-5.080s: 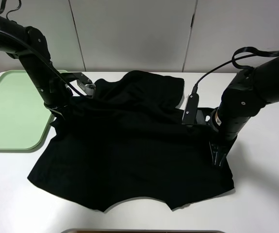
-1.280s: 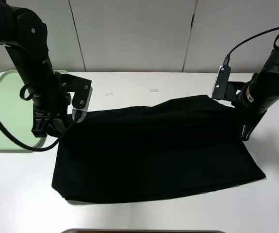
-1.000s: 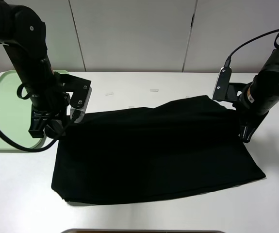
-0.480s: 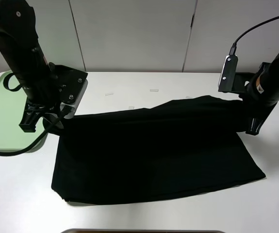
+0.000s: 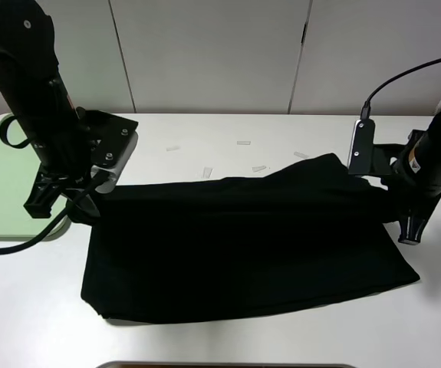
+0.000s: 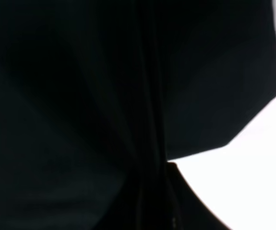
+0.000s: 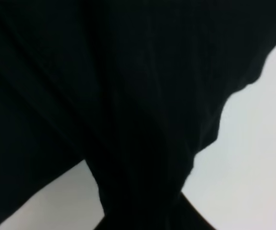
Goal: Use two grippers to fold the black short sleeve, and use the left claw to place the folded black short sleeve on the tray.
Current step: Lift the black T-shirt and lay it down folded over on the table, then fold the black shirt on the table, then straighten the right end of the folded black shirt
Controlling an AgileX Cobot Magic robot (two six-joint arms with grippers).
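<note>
The black short sleeve (image 5: pixel 243 245) lies folded into a wide band across the table's middle. Its far edge is lifted and stretched between both claws. The left claw (image 5: pixel 80 207) is shut on the shirt's far left corner, right beside the tray (image 5: pixel 5 180). My right gripper (image 5: pixel 404 226) is shut on the far right corner. In the left wrist view, black cloth (image 6: pixel 80 96) fills the picture, with folds running into the jaws. The right wrist view shows the same cloth (image 7: pixel 104 96). The fingers themselves are partly hidden by the cloth.
The pale green tray lies at the table's left edge, partly hidden behind the left arm. Several small white tape strips (image 5: pixel 207 172) lie on the white table behind the shirt. A dark object's edge (image 5: pixel 228 365) shows at the front.
Both grippers have moved up with the shirt's far edge held between them. The right gripper has also moved farther right. More tape strips show behind the shirt.
</note>
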